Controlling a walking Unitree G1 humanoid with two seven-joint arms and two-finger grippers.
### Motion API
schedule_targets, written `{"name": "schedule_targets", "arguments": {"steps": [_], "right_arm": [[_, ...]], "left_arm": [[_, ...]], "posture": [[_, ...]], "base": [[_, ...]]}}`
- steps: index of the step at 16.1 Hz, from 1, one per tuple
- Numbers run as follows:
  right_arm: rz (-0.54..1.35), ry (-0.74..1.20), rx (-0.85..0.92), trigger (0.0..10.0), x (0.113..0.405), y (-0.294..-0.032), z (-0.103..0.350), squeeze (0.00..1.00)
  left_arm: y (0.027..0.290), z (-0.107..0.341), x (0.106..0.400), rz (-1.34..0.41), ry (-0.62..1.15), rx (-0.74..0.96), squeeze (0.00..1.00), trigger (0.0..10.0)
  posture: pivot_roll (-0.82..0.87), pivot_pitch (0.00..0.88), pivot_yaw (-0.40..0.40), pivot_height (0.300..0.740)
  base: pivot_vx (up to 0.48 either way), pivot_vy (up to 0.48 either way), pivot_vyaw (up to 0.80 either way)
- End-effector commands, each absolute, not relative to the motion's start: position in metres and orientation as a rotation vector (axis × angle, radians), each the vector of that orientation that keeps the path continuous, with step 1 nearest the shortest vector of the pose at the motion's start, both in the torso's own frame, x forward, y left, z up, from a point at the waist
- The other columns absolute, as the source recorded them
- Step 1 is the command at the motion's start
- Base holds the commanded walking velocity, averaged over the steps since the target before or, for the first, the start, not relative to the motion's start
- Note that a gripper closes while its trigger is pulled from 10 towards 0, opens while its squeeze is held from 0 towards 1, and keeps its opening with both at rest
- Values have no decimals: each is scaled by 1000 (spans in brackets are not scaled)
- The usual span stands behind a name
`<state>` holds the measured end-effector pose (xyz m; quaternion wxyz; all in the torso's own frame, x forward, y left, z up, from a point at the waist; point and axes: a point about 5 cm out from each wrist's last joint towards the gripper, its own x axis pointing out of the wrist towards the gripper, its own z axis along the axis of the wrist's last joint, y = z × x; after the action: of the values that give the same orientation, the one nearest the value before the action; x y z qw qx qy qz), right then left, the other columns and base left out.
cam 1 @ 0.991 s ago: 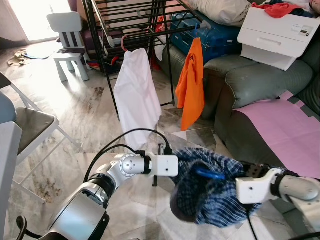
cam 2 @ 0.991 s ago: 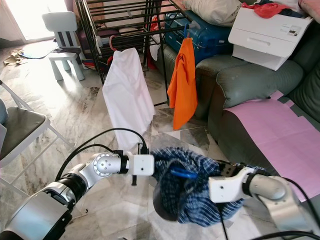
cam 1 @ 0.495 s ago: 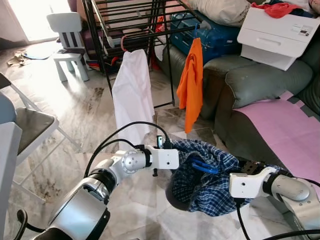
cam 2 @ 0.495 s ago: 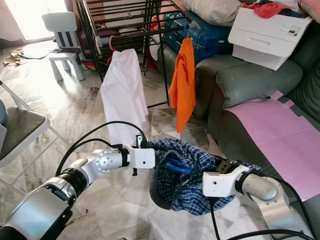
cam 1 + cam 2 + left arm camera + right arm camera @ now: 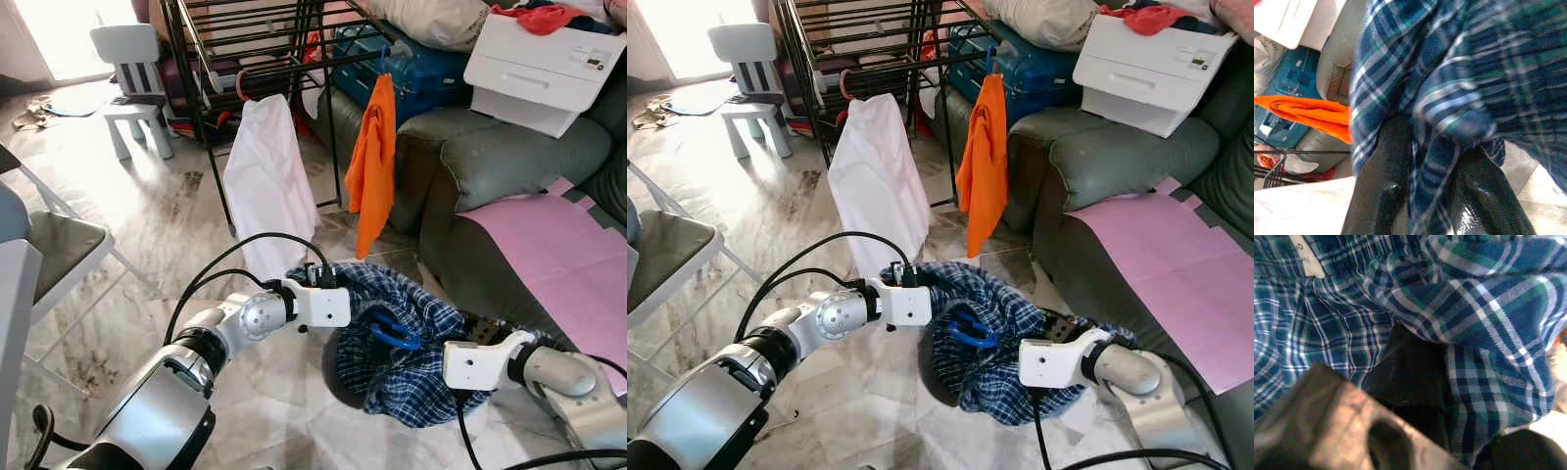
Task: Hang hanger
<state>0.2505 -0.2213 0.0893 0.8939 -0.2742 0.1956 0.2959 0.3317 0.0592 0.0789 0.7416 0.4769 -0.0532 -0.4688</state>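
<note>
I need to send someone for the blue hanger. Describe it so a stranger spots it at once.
Start at the black drying rack with the white shirt and orange garment. In front, both arms hold up blue plaid shorts. The blue hanger lies in their opening, the one plain bright blue piece there.

You see soft plaid cloth shorts (image 5: 416, 348), glossy blue plastic hanger (image 5: 395, 335) inside, polished marble floor (image 5: 147, 245) below.

- Plaid shorts (image 5: 411, 343) with hanger (image 5: 392, 335) inside — between left gripper (image 5: 345, 305) and right gripper (image 5: 453, 345).
- Drying rack (image 5: 255, 39) stands behind.
</note>
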Motion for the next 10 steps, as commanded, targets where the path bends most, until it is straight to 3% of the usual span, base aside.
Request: {"name": "schedule_targets", "arguments": {"steps": [1, 6, 10], "right_arm": [[598, 444, -566, 0, 250, -222, 82, 0], [448, 442, -480, 0, 254, -219, 73, 0], [205, 397, -261, 0, 258, -225, 69, 0]], "left_arm": [[62, 89, 338, -1007, -152, 1067, 1000, 10000], [78, 79, 335, -984, -105, 1056, 1000, 10000], [95, 69, 332, -923, -9, 934, 1000, 10000]], "posture": [[-60, 0, 37, 740], [-62, 0, 41, 740], [-61, 0, 41, 740]], "base": [[0, 0, 0], [0, 0, 0], [0, 0, 0]]}}
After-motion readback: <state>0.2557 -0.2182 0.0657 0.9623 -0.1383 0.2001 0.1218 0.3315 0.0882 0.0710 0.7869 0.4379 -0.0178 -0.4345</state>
